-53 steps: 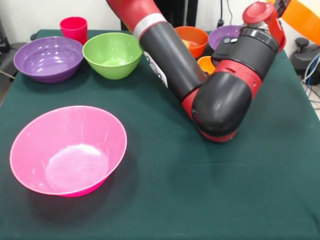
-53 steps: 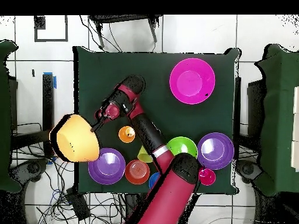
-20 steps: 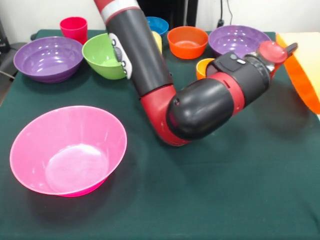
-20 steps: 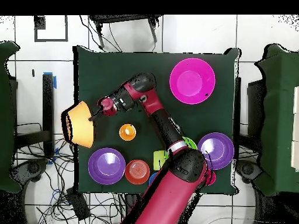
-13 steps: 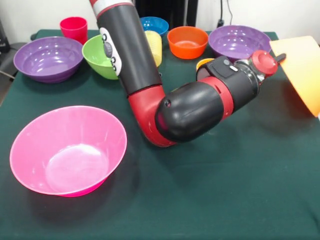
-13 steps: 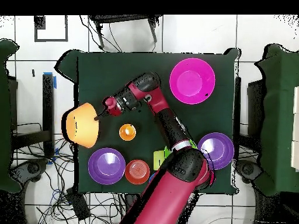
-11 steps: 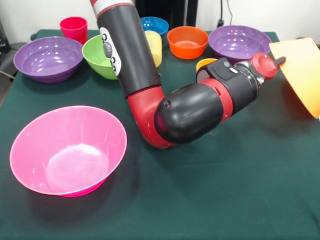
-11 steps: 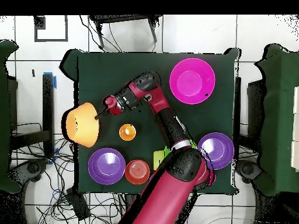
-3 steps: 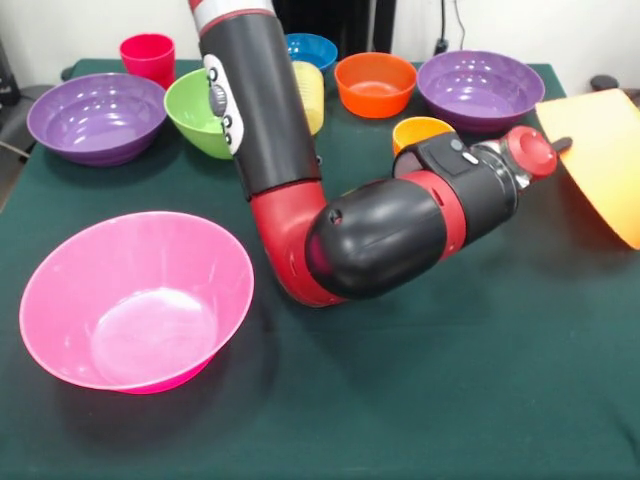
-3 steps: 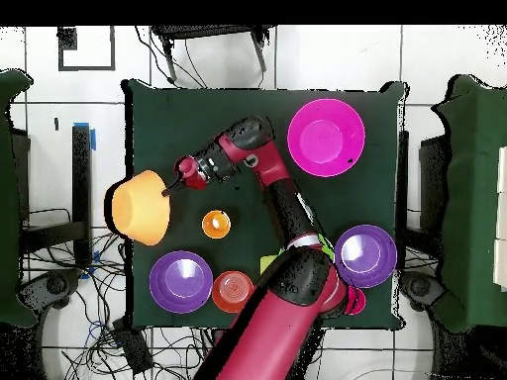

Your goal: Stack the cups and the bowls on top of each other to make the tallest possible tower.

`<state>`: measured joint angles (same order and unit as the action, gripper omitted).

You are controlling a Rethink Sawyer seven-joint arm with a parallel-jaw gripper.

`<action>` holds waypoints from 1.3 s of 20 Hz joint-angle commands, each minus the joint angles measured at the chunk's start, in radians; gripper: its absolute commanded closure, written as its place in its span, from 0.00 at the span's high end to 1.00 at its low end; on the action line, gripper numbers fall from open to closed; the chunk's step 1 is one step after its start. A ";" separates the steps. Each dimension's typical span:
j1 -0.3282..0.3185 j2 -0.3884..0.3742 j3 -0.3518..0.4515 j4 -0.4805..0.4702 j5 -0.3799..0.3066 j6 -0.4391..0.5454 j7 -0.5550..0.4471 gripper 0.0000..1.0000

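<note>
Tool (image 9: 562, 146) (image 10: 169, 190) sticks out sideways from the bent arm (image 9: 400, 225) and grips the rim of the big orange bowl (image 9: 600, 160) (image 10: 140, 207); how wide it is open can't be made out. That bowl is tipped on its side at the surface (image 9: 450, 400) edge. Orange cup (image 9: 420, 130) (image 10: 216, 224) sits just behind the wrist. Back row: purple bowl (image 9: 480, 88), small orange-red bowl (image 9: 375, 82), blue bowl (image 9: 312, 48), yellow cup (image 9: 308, 95), green bowl (image 9: 200, 110), second purple bowl (image 9: 97, 116), red cup (image 9: 147, 57). Pink bowl (image 9: 137, 300) (image 10: 326, 137) sits upright, well apart in front.
</note>
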<state>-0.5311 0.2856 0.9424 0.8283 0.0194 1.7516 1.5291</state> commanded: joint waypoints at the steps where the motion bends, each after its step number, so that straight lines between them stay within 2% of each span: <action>1: 0.028 0.194 -0.155 -0.211 -0.031 0.093 0.027 0.00; 11: 0.031 0.223 -0.161 -0.386 -0.147 0.020 -0.001 0.00; 20: 0.023 0.218 -0.161 -0.426 -0.225 -0.029 -0.001 0.00; 23: 0.021 0.210 -0.164 -0.426 -0.250 -0.050 -0.031 0.00; 24: 0.020 0.208 -0.163 -0.427 -0.257 -0.054 -0.039 1.00; 26: 0.022 0.207 -0.160 -0.436 -0.272 -0.031 -0.050 1.00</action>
<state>-0.4899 0.3449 0.8800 0.4593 -0.1134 1.7817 1.5293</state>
